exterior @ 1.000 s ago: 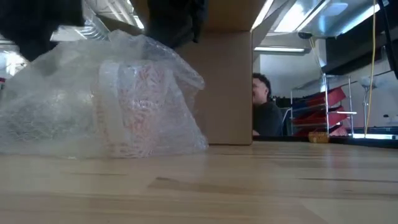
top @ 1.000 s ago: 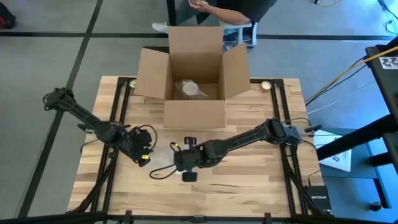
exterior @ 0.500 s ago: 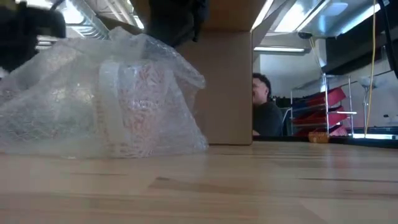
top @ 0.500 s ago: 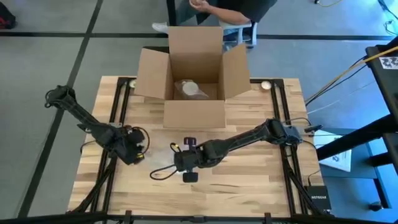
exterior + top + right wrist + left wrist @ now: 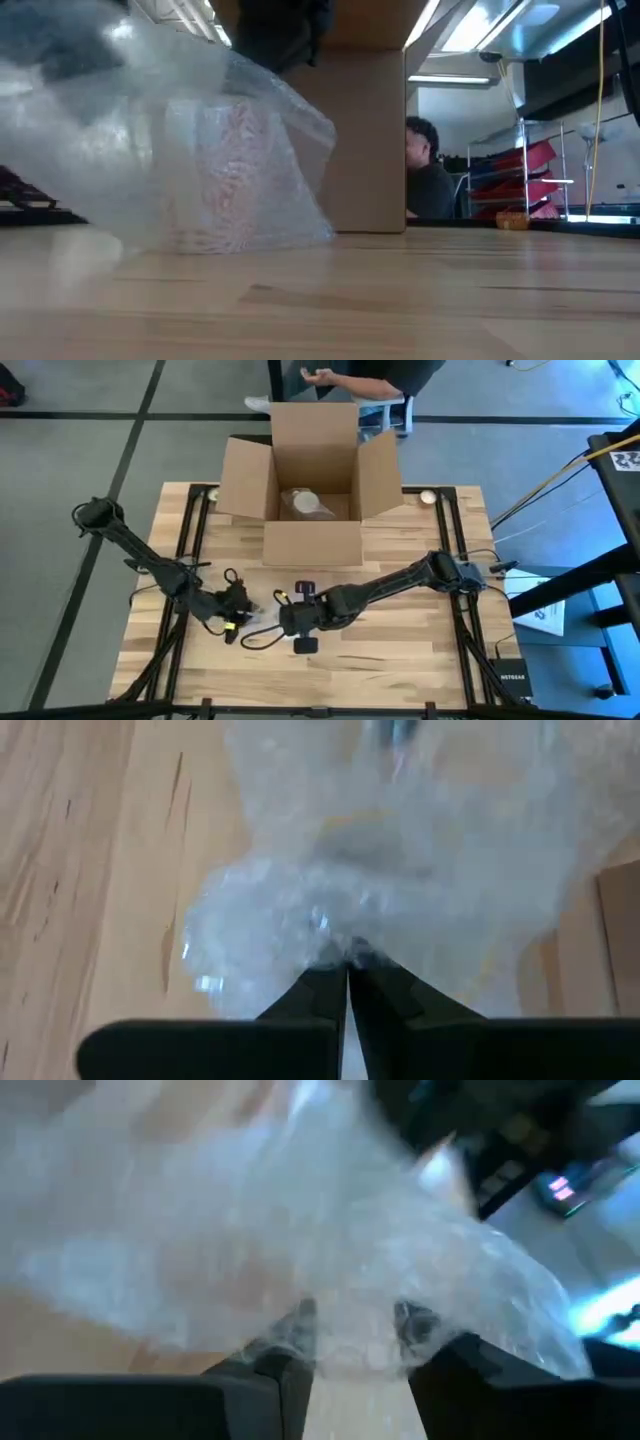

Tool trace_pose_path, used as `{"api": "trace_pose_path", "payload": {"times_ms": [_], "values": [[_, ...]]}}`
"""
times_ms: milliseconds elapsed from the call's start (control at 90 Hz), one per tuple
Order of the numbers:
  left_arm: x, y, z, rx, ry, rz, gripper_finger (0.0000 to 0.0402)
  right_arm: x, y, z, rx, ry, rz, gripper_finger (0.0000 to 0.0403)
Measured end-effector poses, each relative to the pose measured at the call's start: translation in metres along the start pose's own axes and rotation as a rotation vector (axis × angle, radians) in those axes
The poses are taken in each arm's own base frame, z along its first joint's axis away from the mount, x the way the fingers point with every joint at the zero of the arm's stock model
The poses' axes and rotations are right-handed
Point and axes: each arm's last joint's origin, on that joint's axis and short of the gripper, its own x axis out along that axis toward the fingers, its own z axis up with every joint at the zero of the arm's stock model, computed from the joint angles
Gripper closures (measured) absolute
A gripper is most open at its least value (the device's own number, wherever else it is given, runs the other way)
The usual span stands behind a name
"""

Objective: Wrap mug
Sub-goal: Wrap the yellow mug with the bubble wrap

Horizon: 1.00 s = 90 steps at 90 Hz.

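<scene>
So, mug (image 5: 232,170): we see it upright on the wooden table (image 5: 420,650), under a loose tent of bubble wrap (image 5: 130,130), just in front of the cardboard box (image 5: 312,480)
Right gripper (image 5: 347,965): fingers pressed together on a gathered bunch of wrap, which we judge anchors the sheet
Left gripper (image 5: 355,1325): fingers spread, straddling the wrap's edge, seemingly placed to take hold for a fold over the mug
Beyond: a person (image 5: 428,180) sits behind the table
</scene>
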Motion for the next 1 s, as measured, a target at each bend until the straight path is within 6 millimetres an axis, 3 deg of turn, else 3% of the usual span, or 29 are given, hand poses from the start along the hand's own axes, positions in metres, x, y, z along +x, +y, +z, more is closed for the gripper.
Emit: {"api": "trace_pose_path", "payload": {"times_ms": [167, 344, 533, 878, 1000], "values": [[0.024, 0.004, 0.005, 0.024, 0.019, 0.002, 0.0279, 0.000, 0.001, 0.004, -0.008, -0.039, 0.007, 0.0402], [0.052, -0.008, 0.022, 0.120, 0.019, 0.031, 0.0279, -0.001, 0.000, 0.003, -0.016, -0.028, 0.011, 0.0402], [0.071, -0.002, 0.014, 0.142, 0.088, 0.091, 0.0279, -0.002, 0.000, 0.001, -0.023, -0.001, 0.008, 0.0402], [0.075, 0.000, 0.009, 0.129, 0.110, 0.117, 0.0279, -0.058, -0.007, 0.030, -0.008, -0.061, 0.023, 0.0402], [0.074, 0.000, 0.009, 0.130, 0.114, 0.118, 0.0279, -0.055, -0.007, 0.034, 0.002, -0.095, 0.030, 0.0402]]}}
